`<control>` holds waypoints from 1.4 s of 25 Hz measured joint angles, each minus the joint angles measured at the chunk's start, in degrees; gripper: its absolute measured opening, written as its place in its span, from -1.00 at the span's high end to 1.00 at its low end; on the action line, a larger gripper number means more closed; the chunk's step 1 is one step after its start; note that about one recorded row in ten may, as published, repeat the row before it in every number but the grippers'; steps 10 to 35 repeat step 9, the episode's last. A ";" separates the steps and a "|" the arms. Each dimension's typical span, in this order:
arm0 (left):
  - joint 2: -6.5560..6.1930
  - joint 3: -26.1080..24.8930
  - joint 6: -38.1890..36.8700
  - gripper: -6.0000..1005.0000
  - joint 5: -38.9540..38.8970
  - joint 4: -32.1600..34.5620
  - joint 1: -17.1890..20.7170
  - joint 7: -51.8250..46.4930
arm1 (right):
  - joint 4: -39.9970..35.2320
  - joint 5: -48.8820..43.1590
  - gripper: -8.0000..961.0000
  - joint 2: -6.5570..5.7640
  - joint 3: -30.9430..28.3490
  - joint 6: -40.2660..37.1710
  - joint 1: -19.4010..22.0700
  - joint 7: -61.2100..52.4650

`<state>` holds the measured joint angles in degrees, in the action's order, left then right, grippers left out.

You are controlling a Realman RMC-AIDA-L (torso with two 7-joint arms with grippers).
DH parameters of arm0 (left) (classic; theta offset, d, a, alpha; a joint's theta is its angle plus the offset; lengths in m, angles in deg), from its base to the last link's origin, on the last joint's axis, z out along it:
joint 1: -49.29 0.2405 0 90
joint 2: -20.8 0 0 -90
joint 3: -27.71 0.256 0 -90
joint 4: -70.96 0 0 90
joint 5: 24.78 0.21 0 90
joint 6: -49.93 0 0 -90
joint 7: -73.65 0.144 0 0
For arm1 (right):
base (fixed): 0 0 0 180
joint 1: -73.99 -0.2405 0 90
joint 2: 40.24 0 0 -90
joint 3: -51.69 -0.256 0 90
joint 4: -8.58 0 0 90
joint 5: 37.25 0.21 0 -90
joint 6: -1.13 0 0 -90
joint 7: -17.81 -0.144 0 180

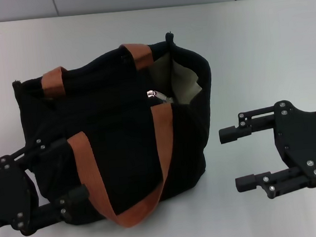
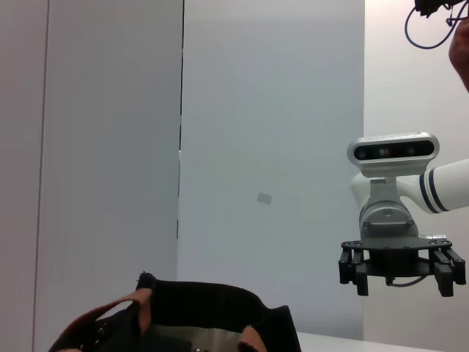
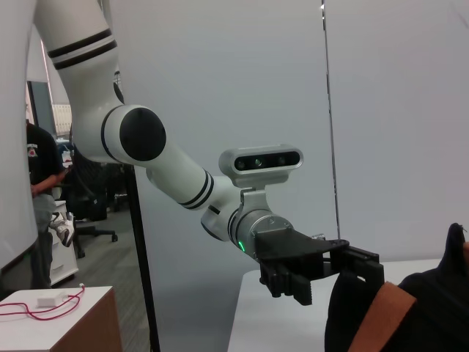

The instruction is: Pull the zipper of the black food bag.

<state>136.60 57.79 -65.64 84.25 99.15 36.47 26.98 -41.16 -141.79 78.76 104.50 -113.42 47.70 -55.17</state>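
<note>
The black food bag [image 1: 121, 139] stands left of centre on the table, with orange-brown strap handles [image 1: 162, 135] over it. Its far right end gapes and shows beige lining [image 1: 185, 81]. The small silver zipper [image 1: 154, 95] pull sits on top, where the closed track meets the gap. My left gripper [image 1: 76, 167] is open at the bag's near left end, one finger on either side of that corner. My right gripper [image 1: 229, 159] hangs open and empty to the right of the bag, a short gap away. The right wrist view shows the left gripper [image 3: 315, 268] against the bag [image 3: 410, 315].
The white table [image 1: 263, 47] runs to a pale wall behind. In the left wrist view the bag's rim [image 2: 212, 301] is low and the right gripper [image 2: 401, 275] hangs farther off. A person and office chairs stand well off the table in the right wrist view.
</note>
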 joint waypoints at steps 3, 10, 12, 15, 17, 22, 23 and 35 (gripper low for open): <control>-0.02 0.18 0.00 -0.59 -0.04 0.11 -0.02 0.17 | 0.14 0.00 -0.46 0.00 0.01 0.00 -0.04 0.34; 0.05 0.56 -0.01 -0.59 -0.07 0.17 -0.05 0.95 | 0.58 -0.05 -0.46 0.05 0.01 0.05 -0.17 0.36; 0.05 0.56 -0.01 -0.59 -0.07 0.17 -0.05 0.95 | 0.58 -0.05 -0.46 0.05 0.01 0.05 -0.17 0.36; 0.05 0.56 -0.01 -0.59 -0.07 0.17 -0.05 0.95 | 0.58 -0.05 -0.46 0.05 0.01 0.05 -0.17 0.36; 0.05 0.56 -0.01 -0.59 -0.07 0.17 -0.05 0.95 | 0.58 -0.05 -0.46 0.05 0.01 0.05 -0.17 0.36; 0.05 0.56 -0.01 -0.59 -0.07 0.17 -0.05 0.95 | 0.58 -0.05 -0.46 0.05 0.01 0.05 -0.17 0.36; 0.05 0.56 -0.01 -0.59 -0.07 0.17 -0.05 0.95 | 0.58 -0.05 -0.46 0.05 0.01 0.05 -0.17 0.36; 0.05 0.56 -0.01 -0.59 -0.07 0.17 -0.05 0.95 | 0.58 -0.05 -0.46 0.05 0.01 0.05 -0.17 0.36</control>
